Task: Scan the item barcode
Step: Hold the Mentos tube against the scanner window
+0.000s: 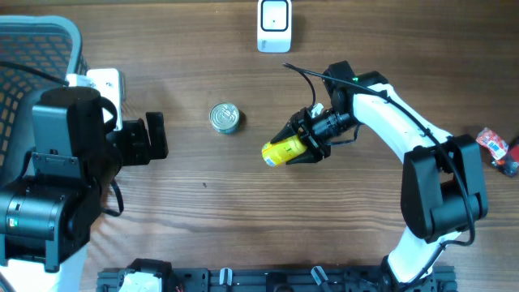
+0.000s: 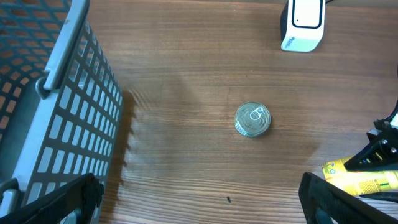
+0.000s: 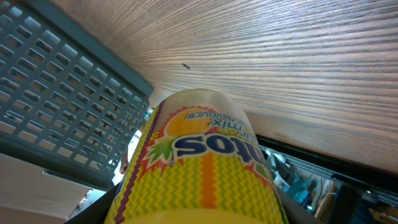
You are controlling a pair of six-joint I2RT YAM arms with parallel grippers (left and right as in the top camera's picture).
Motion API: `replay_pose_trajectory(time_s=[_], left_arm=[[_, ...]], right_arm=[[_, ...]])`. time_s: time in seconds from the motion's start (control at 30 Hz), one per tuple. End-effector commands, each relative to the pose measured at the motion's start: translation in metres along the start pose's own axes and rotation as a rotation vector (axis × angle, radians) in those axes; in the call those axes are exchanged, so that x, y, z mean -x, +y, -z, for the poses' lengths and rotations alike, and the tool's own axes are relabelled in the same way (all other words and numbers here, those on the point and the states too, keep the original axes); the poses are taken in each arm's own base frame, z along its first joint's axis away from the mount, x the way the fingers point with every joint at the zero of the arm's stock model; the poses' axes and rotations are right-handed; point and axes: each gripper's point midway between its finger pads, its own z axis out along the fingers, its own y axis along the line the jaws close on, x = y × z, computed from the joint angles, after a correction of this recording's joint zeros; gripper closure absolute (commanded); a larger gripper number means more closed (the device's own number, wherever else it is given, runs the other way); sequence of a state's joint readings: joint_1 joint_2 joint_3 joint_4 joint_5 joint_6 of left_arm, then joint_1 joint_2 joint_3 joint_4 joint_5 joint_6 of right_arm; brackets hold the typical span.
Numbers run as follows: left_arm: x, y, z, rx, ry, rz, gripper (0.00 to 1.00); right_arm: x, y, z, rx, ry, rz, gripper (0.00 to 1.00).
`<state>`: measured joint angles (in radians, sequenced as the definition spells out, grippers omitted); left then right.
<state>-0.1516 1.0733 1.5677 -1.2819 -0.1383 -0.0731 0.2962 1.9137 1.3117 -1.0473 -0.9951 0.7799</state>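
One yellow tub (image 1: 280,152) is clamped in my right end effector (image 1: 298,148), its long axis running straight out from my fingers over the desk (image 1: 243,235). The scanner (image 1: 274,26) stands well apart at the far edge, off the tub's side. My left end effector (image 1: 154,136) gapes empty, farther from it.

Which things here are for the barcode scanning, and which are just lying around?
For the job: yellow packet in the right hand; white scanner.
Lying about: tin can; basket; red packet.
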Motion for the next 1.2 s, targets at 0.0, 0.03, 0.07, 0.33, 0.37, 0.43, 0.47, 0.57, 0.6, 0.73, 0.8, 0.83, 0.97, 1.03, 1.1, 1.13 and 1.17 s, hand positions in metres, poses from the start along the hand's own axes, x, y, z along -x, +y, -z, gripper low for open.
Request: replay_pose_trajectory(time_s=[0.0, 0.03, 0.07, 0.33, 0.37, 0.43, 0.47, 0.57, 0.6, 0.73, 0.8, 0.83, 0.97, 1.03, 1.1, 1.13, 1.17], left_arm=[[-0.002, 0.002, 0.000, 0.013, 0.006, 0.011, 0.00], [-0.002, 0.002, 0.000, 0.013, 0.006, 0.011, 0.00], [-0.001, 0.002, 0.000, 0.013, 0.005, 0.011, 0.00], [0.001, 0.002, 0.000, 0.012, -0.005, 0.013, 0.00], [0.002, 0.002, 0.000, 0.016, -0.011, 0.014, 0.00], [0.006, 0.007, 0.000, 0.044, -0.028, 0.016, 0.00], [0.008, 0.009, 0.001, 0.057, -0.037, 0.018, 0.00], [0.013, 0.012, 0.001, 0.071, -0.056, 0.021, 0.00], [0.014, 0.013, 0.001, 0.080, -0.061, 0.022, 0.00], [0.015, 0.015, 0.001, 0.094, -0.065, 0.027, 0.00], [0.015, 0.016, 0.000, 0.101, -0.063, 0.042, 0.00], [0.015, 0.018, -0.001, 0.109, -0.063, 0.053, 0.00], [0.017, 0.017, -0.011, 0.118, -0.042, 0.051, 0.00], [0.018, 0.016, -0.018, 0.121, -0.027, 0.048, 0.00], [0.018, 0.015, -0.024, 0.124, -0.011, 0.045, 0.00], [0.017, 0.015, -0.028, 0.125, -0.001, 0.043, 0.00], [0.017, 0.014, -0.031, 0.127, 0.008, 0.041, 0.00]], right_arm=[[0.005, 0.018, 0.000, 0.082, 0.015, 0.143, 0.60], [0.012, 0.029, 0.001, 0.120, -0.015, 0.272, 0.60], [0.020, 0.039, 0.002, 0.142, -0.051, 0.376, 0.60], [0.100, 0.108, 0.038, 0.148, -0.561, 0.818, 0.61], [0.107, 0.120, 0.047, 0.157, -0.632, 0.859, 0.60], [0.124, 0.141, 0.069, 0.154, -0.811, 0.930, 0.60], [0.132, 0.149, 0.082, 0.136, -0.907, 0.953, 0.60], [0.152, 0.164, 0.120, 0.038, -1.180, 1.024, 0.60], [0.154, 0.169, 0.127, 0.012, -1.235, 1.059, 0.60], [0.149, 0.187, 0.144, -0.025, -1.358, 1.184, 0.58], [0.149, 0.194, 0.149, -0.023, -1.406, 1.207, 0.57], [0.152, 0.196, 0.153, -0.019, -1.435, 1.203, 0.58], [0.174, 0.198, 0.150, 0.008, -1.506, 1.205, 0.57], [0.184, 0.198, 0.141, 0.025, -1.517, 1.219, 0.57], [0.189, 0.199, 0.133, 0.041, -1.526, 1.235, 0.55], [0.191, 0.201, 0.129, 0.051, -1.530, 1.244, 0.54], [0.192, 0.203, 0.125, 0.059, -1.532, 1.254, 0.54]])
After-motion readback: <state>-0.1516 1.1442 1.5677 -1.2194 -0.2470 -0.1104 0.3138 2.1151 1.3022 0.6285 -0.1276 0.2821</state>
